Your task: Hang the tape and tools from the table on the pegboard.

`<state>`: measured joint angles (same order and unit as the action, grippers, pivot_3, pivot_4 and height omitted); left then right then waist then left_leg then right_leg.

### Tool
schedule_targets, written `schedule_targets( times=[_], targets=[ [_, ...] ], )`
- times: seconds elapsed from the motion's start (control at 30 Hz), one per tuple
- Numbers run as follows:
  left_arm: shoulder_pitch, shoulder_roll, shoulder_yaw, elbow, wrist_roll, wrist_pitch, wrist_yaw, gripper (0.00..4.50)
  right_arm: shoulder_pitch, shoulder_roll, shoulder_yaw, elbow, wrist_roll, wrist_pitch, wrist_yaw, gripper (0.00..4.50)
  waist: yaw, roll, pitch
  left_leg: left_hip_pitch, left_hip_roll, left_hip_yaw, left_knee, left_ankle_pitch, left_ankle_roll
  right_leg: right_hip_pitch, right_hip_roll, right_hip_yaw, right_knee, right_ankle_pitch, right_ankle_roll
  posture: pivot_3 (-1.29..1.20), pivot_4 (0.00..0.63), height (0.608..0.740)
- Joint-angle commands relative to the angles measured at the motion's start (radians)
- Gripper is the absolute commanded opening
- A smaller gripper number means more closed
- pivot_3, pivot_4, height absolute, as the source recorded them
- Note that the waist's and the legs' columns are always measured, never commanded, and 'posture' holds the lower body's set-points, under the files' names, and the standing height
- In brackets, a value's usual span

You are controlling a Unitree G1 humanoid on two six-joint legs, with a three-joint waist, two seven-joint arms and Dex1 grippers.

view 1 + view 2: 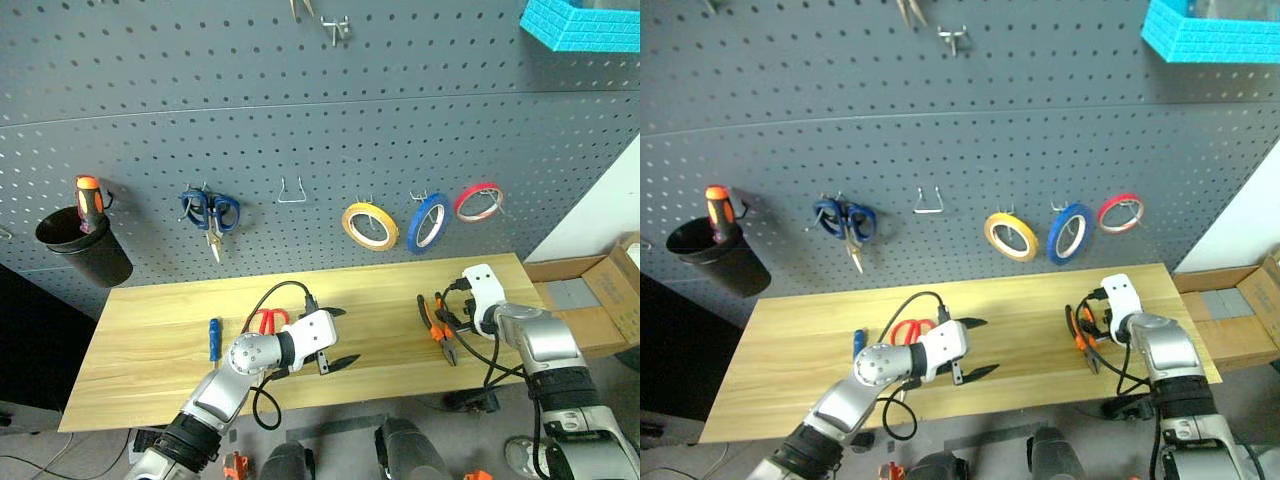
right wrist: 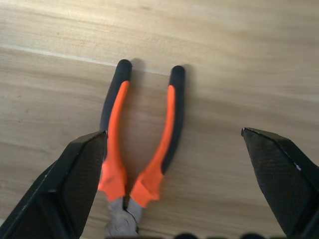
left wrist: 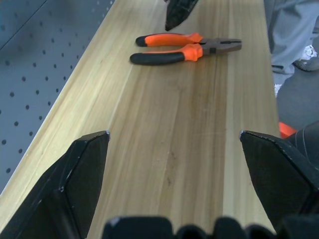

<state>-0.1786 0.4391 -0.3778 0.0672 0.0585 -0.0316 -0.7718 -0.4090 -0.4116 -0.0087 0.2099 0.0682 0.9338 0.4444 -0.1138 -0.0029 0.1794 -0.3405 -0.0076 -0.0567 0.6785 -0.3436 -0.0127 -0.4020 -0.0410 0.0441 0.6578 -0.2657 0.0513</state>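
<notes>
Head view: the grained yellowish table (image 1: 150,340) carries the blue-handled screwdriver (image 1: 213,339) at 9 o'clock, red-handled scissors (image 1: 268,320) at centre and rubber-gripped pliers (image 1: 439,328) at 3 o'clock; the thin blue tape (image 1: 428,222) ring hangs on the perforated grey pegboard (image 1: 300,120). Left wrist: left gripper (image 3: 174,184) spread over bare wood, pliers ahead. Right wrist: right gripper (image 2: 174,189) spread, one finger (image 2: 75,184) over the pliers' handle.

table (image 1: 380,290): light yellowish wood, visible grain, smooth matt surface
pegboard (image 1: 300,130): dark grey panel, matt, evenly perforated
pliers (image 2: 137,144): orange-and-black handles — rubbery-looking, slight sheen; dull grey metal head
hook (image 1: 291,192): bare metal wire, shiny
cup (image 1: 88,247): black — plastic-looking, smooth
box (image 1: 600,295): brown cardboard, matt
</notes>
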Motion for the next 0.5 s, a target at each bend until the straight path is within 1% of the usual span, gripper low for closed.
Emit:
schedule_targets(
  times=[0.03,0.07,0.2,0.37,0.5],
  targets=[
    [0.037,0.009,0.015,-0.047,0.002,-0.02,0.012,4.5,-0.04,0.019,-0.016,0.031,0.023,0.035,-0.015,4.49,0.0,0.0,0.0,-0.005,0.0,0.0,0.001,0.0,0.0,-0.006,-0.001,0.0,0.001,0.0,0.0,-0.13,0.218,0.74],
    [0.044,0.007,0.016,-0.056,0.002,-0.016,0.015,4.5,-0.048,0.025,-0.017,0.044,0.026,0.043,-0.017,4.49,0.0,0.0,0.001,-0.008,0.0,0.0,0.001,0.0,-0.001,-0.009,-0.002,0.0,0.002,0.0,0.0,-0.12,0.219,0.74],
    [0.061,0.004,0.018,-0.08,0.006,-0.003,0.026,4.5,-0.069,0.036,0.0,0.084,0.031,0.05,-0.02,4.49,0.009,-0.001,0.007,-0.009,-0.001,0.0,0.001,0.0,0.0,-0.009,-0.005,0.0,0.001,0.0,0.0,-0.1,0.218,0.74],
    [0.079,0.005,0.023,-0.104,0.009,0.011,0.041,4.5,-0.097,0.029,0.045,0.154,0.013,0.004,-0.01,4.49,0.017,-0.001,0.01,-0.008,-0.002,0.001,0.001,0.0,0.0,-0.009,-0.005,-0.001,0.002,0.0,0.0,-0.09,0.217,0.74],
    [0.087,0.005,0.02,-0.119,0.009,0.02,0.047,4.5,-0.111,0.012,0.076,0.232,-0.013,-0.069,-0.004,4.49,0.023,-0.001,0.012,-0.008,-0.002,0.001,0.001,0.0,0.0,-0.009,-0.005,-0.002,0.001,0.0,0.0,-0.08,0.219,0.74]
  ],
)
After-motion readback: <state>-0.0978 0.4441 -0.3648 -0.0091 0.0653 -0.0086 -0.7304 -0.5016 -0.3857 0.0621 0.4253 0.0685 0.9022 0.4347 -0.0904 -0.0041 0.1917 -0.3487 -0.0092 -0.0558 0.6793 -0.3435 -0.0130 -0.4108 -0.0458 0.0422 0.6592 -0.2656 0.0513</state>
